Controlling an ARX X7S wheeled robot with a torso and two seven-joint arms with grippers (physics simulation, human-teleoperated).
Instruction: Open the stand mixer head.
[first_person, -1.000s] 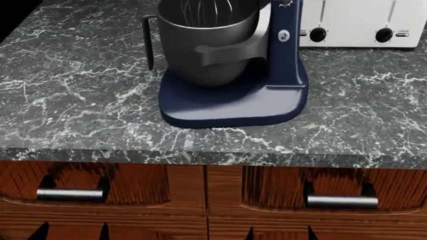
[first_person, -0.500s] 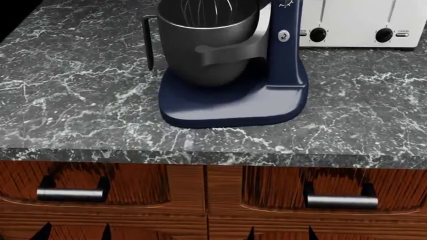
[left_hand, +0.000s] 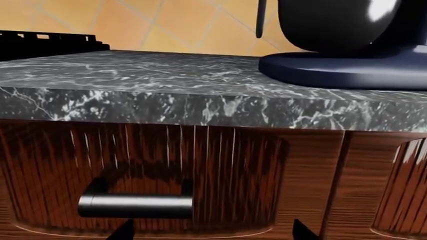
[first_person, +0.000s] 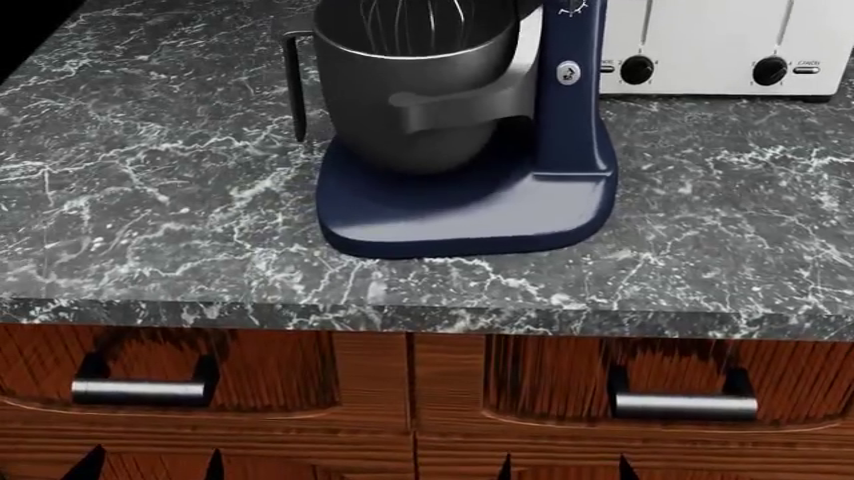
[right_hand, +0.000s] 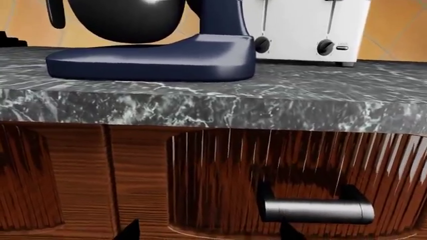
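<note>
The navy stand mixer stands on the marble counter. In the head view I see its base (first_person: 467, 215), its column (first_person: 571, 110) with a small dial (first_person: 569, 72), the dark grey bowl (first_person: 414, 90) and the whisk wires (first_person: 414, 18). The stand mixer head itself is cut off above the top edge. My left gripper (first_person: 147, 468) and right gripper (first_person: 563, 470) are low, in front of the drawer fronts below the counter edge, both open and empty. The left wrist view shows the left gripper (left_hand: 213, 232) and the base (left_hand: 347, 70). The right wrist view shows the right gripper (right_hand: 210, 232) and the base (right_hand: 153, 62).
A white toaster (first_person: 721, 45) with black knobs stands behind and right of the mixer, also in the right wrist view (right_hand: 303, 25). Two wooden drawers with steel bar handles (first_person: 140, 392) (first_person: 683, 405) sit under the counter's front edge (first_person: 400, 315).
Almost nothing. The scene has slid down a few pixels in the head view. Both grippers stay low in front of the drawers.
</note>
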